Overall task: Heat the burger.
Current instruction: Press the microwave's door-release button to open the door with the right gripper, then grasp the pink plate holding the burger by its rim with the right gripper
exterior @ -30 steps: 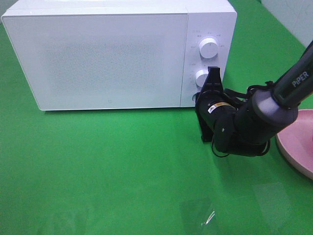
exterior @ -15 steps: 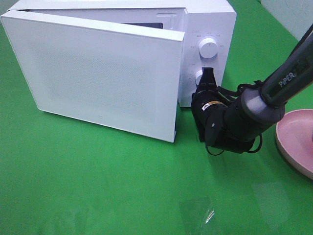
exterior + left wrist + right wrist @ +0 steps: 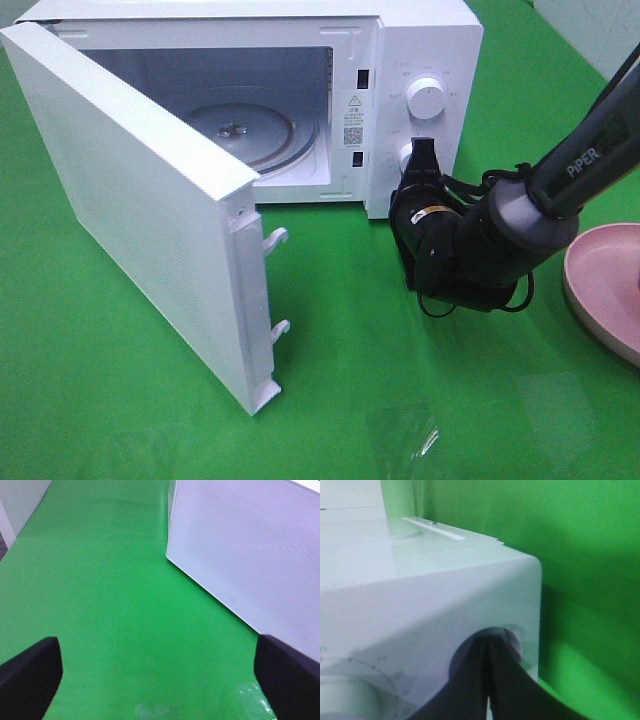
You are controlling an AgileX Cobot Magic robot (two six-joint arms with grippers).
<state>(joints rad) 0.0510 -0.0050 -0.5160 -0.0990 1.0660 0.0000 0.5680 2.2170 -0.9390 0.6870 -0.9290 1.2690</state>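
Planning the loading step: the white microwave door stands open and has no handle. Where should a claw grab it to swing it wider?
Probably the white microwave door's free vertical edge, between the two white latch hooks. The panel is flat and handle-less, so that thin edge is the only pinchable part. Approach from the near side, jaws straddling the slab.

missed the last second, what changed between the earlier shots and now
The microwave door swung from shut to wide open, out toward the front left, baring the turntable inside. Nothing was grasped or released: the right tool, shut, has hardly shifted from the lower end of the control panel. The pink plate stayed put.
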